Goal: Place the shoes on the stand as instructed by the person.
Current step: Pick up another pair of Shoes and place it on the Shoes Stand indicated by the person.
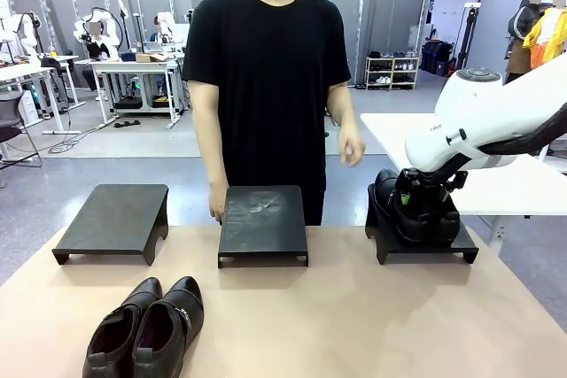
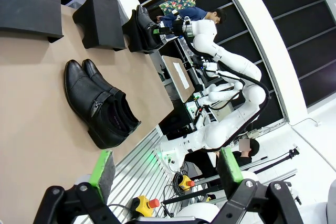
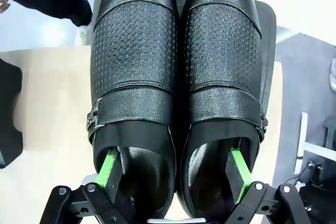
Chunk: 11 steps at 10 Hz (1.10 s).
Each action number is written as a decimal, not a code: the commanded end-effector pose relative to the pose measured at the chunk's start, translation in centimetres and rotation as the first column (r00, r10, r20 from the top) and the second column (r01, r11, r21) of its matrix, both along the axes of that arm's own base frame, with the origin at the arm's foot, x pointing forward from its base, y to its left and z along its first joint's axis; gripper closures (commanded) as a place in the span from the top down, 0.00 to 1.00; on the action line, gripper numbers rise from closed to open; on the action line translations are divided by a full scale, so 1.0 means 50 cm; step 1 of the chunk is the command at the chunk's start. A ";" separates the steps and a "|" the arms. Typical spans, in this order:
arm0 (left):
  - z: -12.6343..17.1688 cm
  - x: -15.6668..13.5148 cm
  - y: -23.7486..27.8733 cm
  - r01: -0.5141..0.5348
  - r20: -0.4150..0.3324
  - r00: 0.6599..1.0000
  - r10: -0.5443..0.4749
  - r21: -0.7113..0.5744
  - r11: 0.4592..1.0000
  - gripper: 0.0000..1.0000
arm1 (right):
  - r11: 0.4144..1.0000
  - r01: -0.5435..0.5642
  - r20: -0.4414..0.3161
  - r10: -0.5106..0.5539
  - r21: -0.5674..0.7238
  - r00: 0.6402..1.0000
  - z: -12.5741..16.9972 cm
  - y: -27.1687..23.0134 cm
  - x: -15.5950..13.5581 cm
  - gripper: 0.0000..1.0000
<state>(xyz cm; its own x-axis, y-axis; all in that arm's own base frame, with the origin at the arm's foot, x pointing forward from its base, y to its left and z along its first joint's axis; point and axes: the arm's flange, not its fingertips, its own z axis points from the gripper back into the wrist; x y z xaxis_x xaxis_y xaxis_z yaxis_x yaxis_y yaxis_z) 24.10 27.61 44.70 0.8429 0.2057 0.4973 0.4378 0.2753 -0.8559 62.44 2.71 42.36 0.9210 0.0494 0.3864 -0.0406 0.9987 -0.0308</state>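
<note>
One pair of glossy black shoes (image 3: pixel 178 51), with textured toes and buckled straps, stands on the right stand (image 1: pixel 461 250). My right gripper (image 1: pixel 423 205) is over that pair (image 1: pixel 403 205). It is open, with one green pad (image 3: pixel 109 167) down inside each shoe's opening. A second black pair (image 1: pixel 146 329) with a strap and small buckle lies on the table at the front left. In the left wrist view this pair (image 2: pixel 100 103) lies far beyond my left gripper (image 2: pixel 167 169), which is open and holds nothing. The person (image 1: pixel 270 68) stands behind the middle stand (image 1: pixel 263 223), one hand (image 1: pixel 217 210) at its left edge.
A third black stand (image 1: pixel 111 219) sits at the back left of the tan table (image 1: pixel 354 325). A white table (image 1: pixel 532 183) stands behind the right stand. The person's other hand (image 1: pixel 352 150) hangs between the middle and right stands.
</note>
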 end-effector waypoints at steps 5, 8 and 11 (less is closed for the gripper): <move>0.002 -0.001 0.001 0.000 0.005 1.000 0.000 -0.001 1.000 1.00 | 1.000 -0.008 0.001 0.008 0.000 1.000 0.000 0.002 0.003 1.00; 0.002 -0.001 0.001 0.000 0.005 1.000 0.000 -0.001 1.000 1.00 | 1.000 -0.013 -0.005 0.013 0.010 1.000 0.115 -0.012 -0.077 1.00; 0.002 -0.001 0.001 0.000 0.005 1.000 0.000 -0.001 1.000 1.00 | 0.991 -0.022 -0.060 0.030 0.132 0.998 0.196 -0.078 -0.192 1.00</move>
<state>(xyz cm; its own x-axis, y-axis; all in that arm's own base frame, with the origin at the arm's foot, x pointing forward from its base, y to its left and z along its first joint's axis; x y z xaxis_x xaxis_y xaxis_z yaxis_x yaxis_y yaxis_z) 24.11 27.60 44.69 0.8431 0.2054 0.4970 0.4376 0.2751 -0.8561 55.01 0.82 52.00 0.9322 0.0227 0.3611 -0.0397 0.9984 0.0399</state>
